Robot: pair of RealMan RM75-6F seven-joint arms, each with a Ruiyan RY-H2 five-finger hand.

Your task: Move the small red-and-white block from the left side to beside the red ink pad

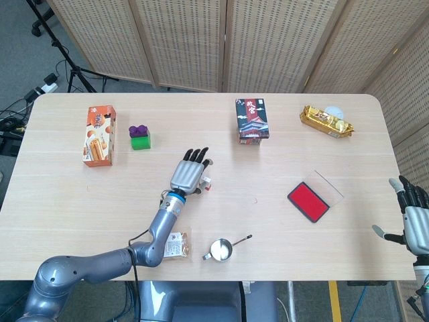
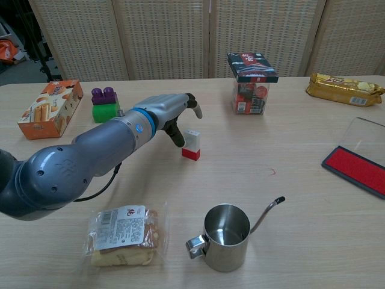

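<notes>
The small red-and-white block (image 2: 191,145) (image 1: 207,184) stands on the table near the middle, white on top and red at the base. My left hand (image 2: 170,114) (image 1: 190,172) hovers just left of and above it with fingers spread. The upper fingers are lifted clear of the block, and the thumb (image 2: 178,136) hangs close to its left side. The red ink pad (image 1: 308,201) (image 2: 360,169) lies far to the right with its clear lid open. At the table's right edge, my right hand (image 1: 415,220) is held open and holds nothing.
A steel pitcher (image 2: 226,237) and a bagged pastry (image 2: 124,235) sit near the front edge. A dark snack box (image 2: 252,74), a purple-and-green block (image 2: 104,101), an orange box (image 2: 51,108) and a gold packet (image 2: 344,89) line the far side.
</notes>
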